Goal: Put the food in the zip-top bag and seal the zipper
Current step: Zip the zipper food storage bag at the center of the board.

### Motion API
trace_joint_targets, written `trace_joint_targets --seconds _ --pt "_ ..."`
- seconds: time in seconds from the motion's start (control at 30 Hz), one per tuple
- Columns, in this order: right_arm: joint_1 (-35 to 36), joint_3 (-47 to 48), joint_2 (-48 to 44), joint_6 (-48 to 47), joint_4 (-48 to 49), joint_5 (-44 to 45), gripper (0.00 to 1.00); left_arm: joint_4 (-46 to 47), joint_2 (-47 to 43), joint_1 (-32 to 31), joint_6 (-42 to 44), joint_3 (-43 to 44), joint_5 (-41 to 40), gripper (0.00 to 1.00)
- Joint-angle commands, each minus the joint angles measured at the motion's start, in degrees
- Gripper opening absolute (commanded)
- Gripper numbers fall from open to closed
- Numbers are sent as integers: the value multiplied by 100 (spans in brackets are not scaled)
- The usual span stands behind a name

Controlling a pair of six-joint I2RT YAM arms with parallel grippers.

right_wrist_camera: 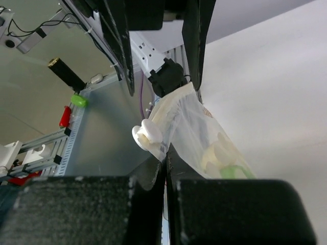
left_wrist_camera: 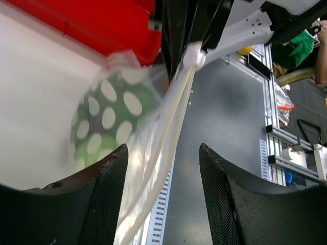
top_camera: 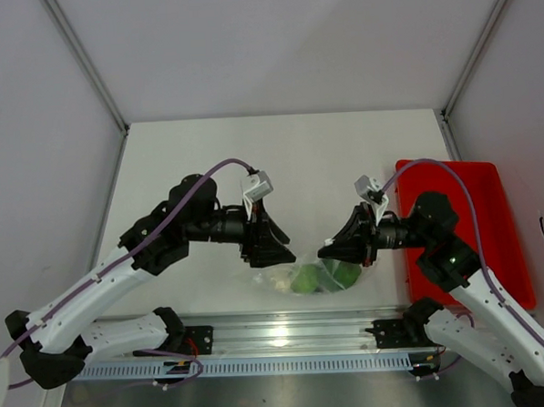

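The clear zip-top bag (top_camera: 299,277) hangs between both grippers near the table's front edge, with green food (top_camera: 306,279) inside. In the left wrist view a green white-spotted piece (left_wrist_camera: 110,120) shows through the plastic. The zipper strip (left_wrist_camera: 171,117) runs between the open fingers of my left gripper (left_wrist_camera: 163,149), close to the left finger. A white slider (left_wrist_camera: 193,55) sits at the strip's far end. My right gripper (right_wrist_camera: 166,155) is shut on the bag's edge beside the slider (right_wrist_camera: 148,135). Whitish food (right_wrist_camera: 217,153) shows inside the bag (right_wrist_camera: 204,132). In the top view the grippers (top_camera: 273,249) (top_camera: 329,251) face each other.
A red tray (top_camera: 491,210) lies at the right of the table, behind my right arm; it also shows in the left wrist view (left_wrist_camera: 92,25). An aluminium rail (top_camera: 288,335) runs along the near edge below the bag.
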Motion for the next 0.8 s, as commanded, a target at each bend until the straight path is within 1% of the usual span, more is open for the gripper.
trace_joint_targets --seconds 0.0,0.1,0.13,0.17,0.2,0.23,0.27,0.33,0.43,0.47,0.57,0.77 --pt "298 -109 119 29 -144 437 0 425 209 29 -171 326 -136 61" --pt "501 -179 259 73 -293 711 0 644 367 -6 -259 309 -267 61" --pt "659 -214 286 73 -354 947 0 688 394 -32 -268 283 -355 61" --pt "730 -223 312 82 -442 1036 0 793 420 -67 -268 274 -391 59" --pt "809 -232 347 108 -478 1280 0 855 429 -94 -268 239 -408 47" --pt "940 -250 347 152 -504 1413 0 917 447 -164 -259 239 -408 42" --pt "994 -241 373 196 -522 1502 0 917 473 -208 -233 256 -426 41" --pt "1117 -223 444 354 -557 1774 0 882 508 -348 -84 335 -522 41" --pt "1450 -153 540 521 -575 2099 0 733 561 -752 171 397 -996 43" --pt "1660 -110 558 539 -583 2196 0 715 570 -788 207 388 -1163 43" --pt "1960 -22 620 583 -680 2661 0 698 570 -850 268 300 -1235 43" --pt "2031 5 497 636 -750 2882 0 680 456 -920 321 107 -1401 42"
